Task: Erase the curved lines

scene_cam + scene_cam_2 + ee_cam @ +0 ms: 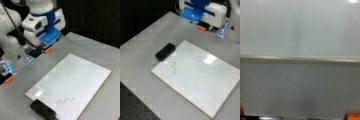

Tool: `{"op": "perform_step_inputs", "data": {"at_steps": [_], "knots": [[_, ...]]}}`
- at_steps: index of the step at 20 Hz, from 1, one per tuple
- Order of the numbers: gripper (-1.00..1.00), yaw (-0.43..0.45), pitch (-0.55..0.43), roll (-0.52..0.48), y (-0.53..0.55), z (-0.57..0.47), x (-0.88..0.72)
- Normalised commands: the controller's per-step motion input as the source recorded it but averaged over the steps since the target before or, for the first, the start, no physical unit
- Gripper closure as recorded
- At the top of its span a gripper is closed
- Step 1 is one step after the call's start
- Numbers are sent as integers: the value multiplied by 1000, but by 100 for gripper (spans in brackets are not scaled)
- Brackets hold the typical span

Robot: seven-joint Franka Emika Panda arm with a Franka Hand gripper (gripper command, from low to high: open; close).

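The curve lines (65,100) (174,68) are a short dark squiggle near one corner of the white board (75,75) (205,75), seen in both front views. A black block eraser (42,109) (165,51) lies on the table, touching the board's edge close to the squiggle. My gripper (41,51) (206,28) hovers high over the grey table beyond the board's far end, away from the eraser and the squiggle. In the wrist view the gripper (296,116) shows orange fingertips (352,115) wide apart with nothing between them, facing the board's edge (300,59).
The arm's white base (10,37) stands at a front view's left, with a blue-lit fixture (6,67) and an orange piece (9,79) beside it. A dark perforated surface (135,107) borders the grey table (142,50).
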Motion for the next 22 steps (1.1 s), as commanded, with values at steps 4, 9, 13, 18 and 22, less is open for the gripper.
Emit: {"op": "perform_step_inputs", "data": {"at_steps": [4,9,13,18,22], "knots": [[-100,89,30,65,-393,-60,321],[-100,90,88,-26,-427,-140,290],[-100,181,129,-49,-509,-10,230],[-100,270,153,-77,-616,90,281],[-100,297,226,-172,-539,36,314]]}}
